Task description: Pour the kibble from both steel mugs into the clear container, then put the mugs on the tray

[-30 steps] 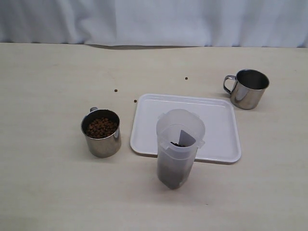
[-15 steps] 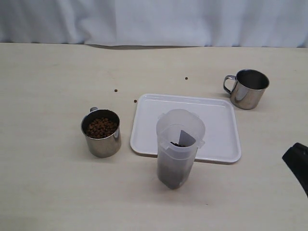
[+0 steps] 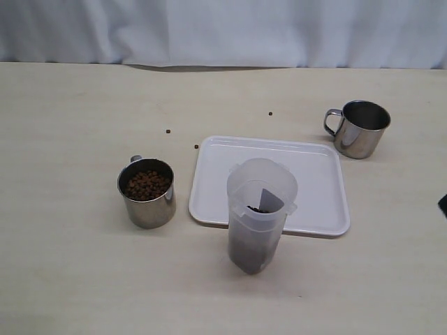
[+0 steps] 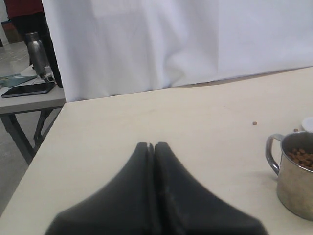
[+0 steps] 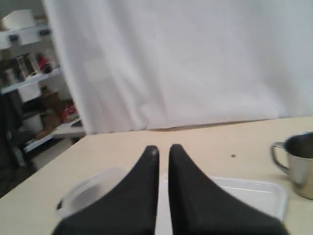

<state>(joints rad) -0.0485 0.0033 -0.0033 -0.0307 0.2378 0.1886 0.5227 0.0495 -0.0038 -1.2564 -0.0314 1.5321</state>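
One steel mug [image 3: 147, 199] stands left of the tray [image 3: 318, 178], full of brown kibble [image 3: 147, 184]. The other steel mug [image 3: 357, 130] stands beyond the tray's far right corner, its inside dark. The clear container [image 3: 257, 209] stands upright at the tray's near edge, with kibble [image 3: 248, 255] in its bottom. My left gripper [image 4: 150, 145] is shut on nothing, over bare table, apart from the full mug [image 4: 296, 178]. My right gripper [image 5: 164, 148] is shut and empty, with the tray [image 5: 244, 188], the blurred container rim [image 5: 90, 188] and the mug [image 5: 301, 164] beyond it.
Loose pellets [image 3: 168, 130] lie on the table behind the tray, one [image 3: 196, 146] by its far left corner, another [image 3: 270, 114] further back. A white curtain [image 3: 223, 31] closes the far side. A dark sliver of the right arm [image 3: 443, 204] shows at the right edge.
A dark part of the right arm showed at the right edge half a second ago and has since drawn back almost out of the exterior view. Mugs, container and tray have not moved.
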